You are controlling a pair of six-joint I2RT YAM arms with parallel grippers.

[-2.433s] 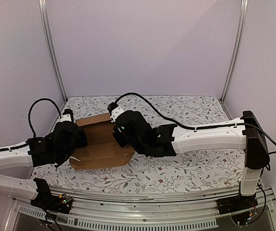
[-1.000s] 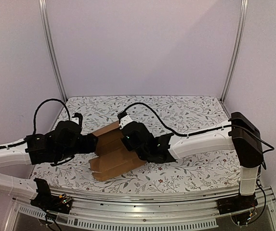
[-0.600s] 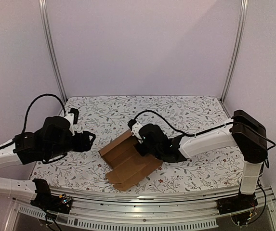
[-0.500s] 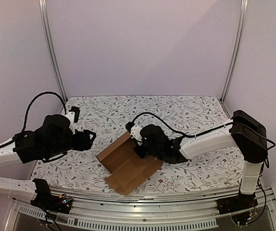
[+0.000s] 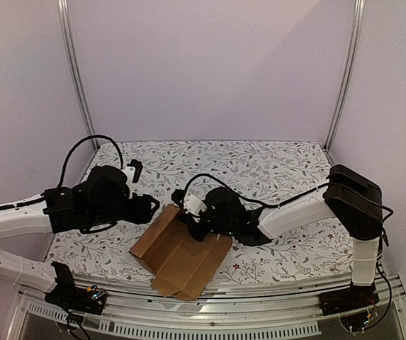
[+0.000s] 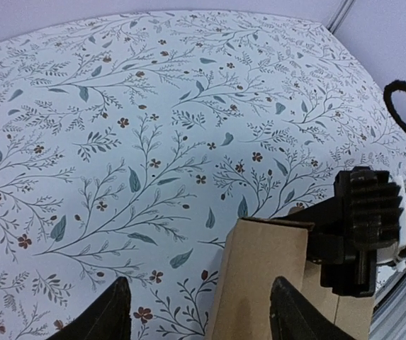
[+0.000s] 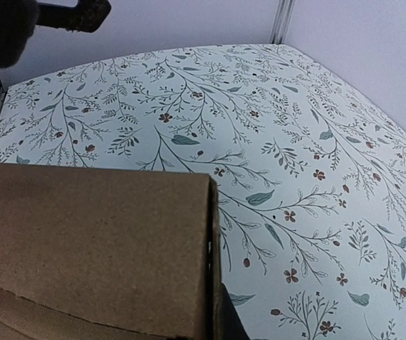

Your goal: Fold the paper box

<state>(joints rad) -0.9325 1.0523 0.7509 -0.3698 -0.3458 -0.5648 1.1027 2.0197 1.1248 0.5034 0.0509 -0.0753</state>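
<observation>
Pinched shut with the right gripper on the far right edge of the paper box, a creased brown sheet slanting across the front of the floral table, near corners at or over the table's front edge, hard to tell which. Spread wide at the left gripper, fingers gripping nothing, with the sheet's far left corner just ahead and seen between them from the left wrist. Open patterned cloth behind and to the right of both grippers, very little room toward the near edge.
</observation>
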